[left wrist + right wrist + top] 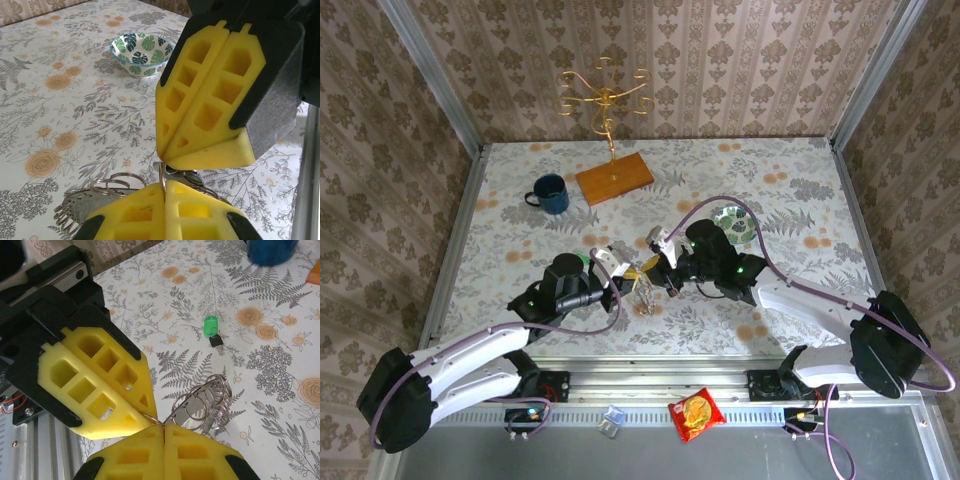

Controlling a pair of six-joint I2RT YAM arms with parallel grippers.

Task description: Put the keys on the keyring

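The keyring (205, 402), a bunch of thin silver wire loops with a flat grey piece among them, sits a little toward 6 o'clock of the middle of the counter (800, 180), pinched from two sides. The right gripper (164, 432) has its jaws closed on it, one loop running into the seam between the yellow pads (200, 460). The left gripper (165, 187) meets it tip to tip, jaws likewise closed with a thin metal edge of the bunch caught between them. The green-headed key (212, 326) lies flat on the counter, apart from the keyring, at its 1 o'clock in the right wrist view. From above, the blue mug (550, 193) stands at 10 o'clock of the keyring, the wooden base (613, 178) at 12, the leaf-patterned bowl (730, 222) at 2, and the red snack packet (696, 413) at 5, past the counter's near edge.
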